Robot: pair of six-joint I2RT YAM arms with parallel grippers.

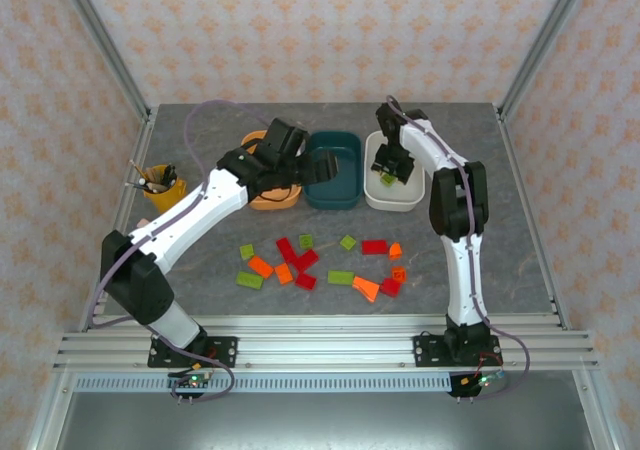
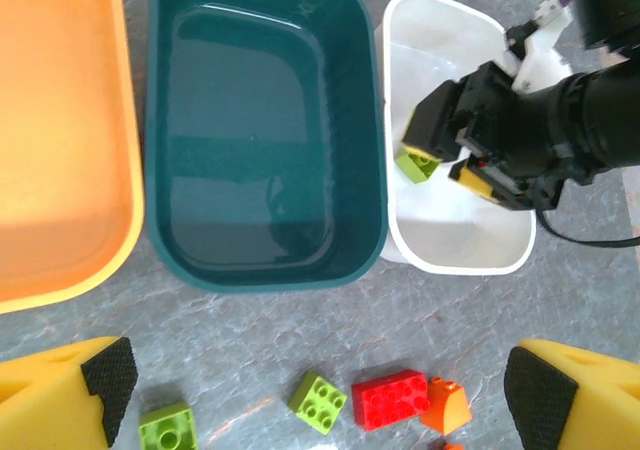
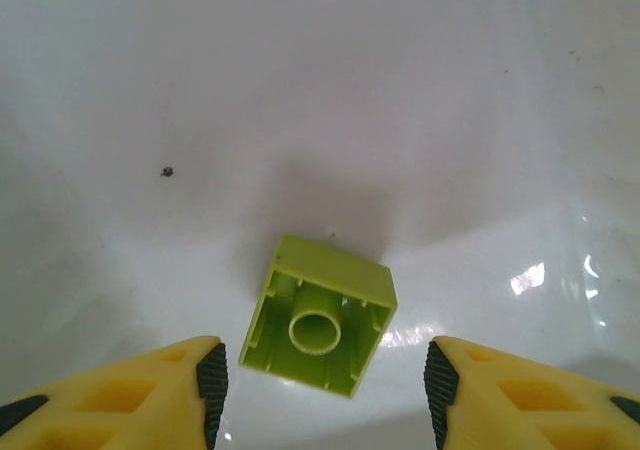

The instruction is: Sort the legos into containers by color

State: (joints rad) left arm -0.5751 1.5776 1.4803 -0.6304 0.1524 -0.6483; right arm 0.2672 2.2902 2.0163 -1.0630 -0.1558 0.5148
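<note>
My right end effector (image 3: pixel 325 380) was open and empty above a green brick (image 3: pixel 320 315) lying upside down in the white tub (image 3: pixel 150 90). It looked light, hard and slippery; I would pinch its flat sides.

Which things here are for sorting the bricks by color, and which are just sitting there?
For the job:
- loose bricks, red, orange and green
- green brick lying in the white tub
- teal tub
- orange tub

Just lying about:
- yellow cup of pens, off to the left
</note>
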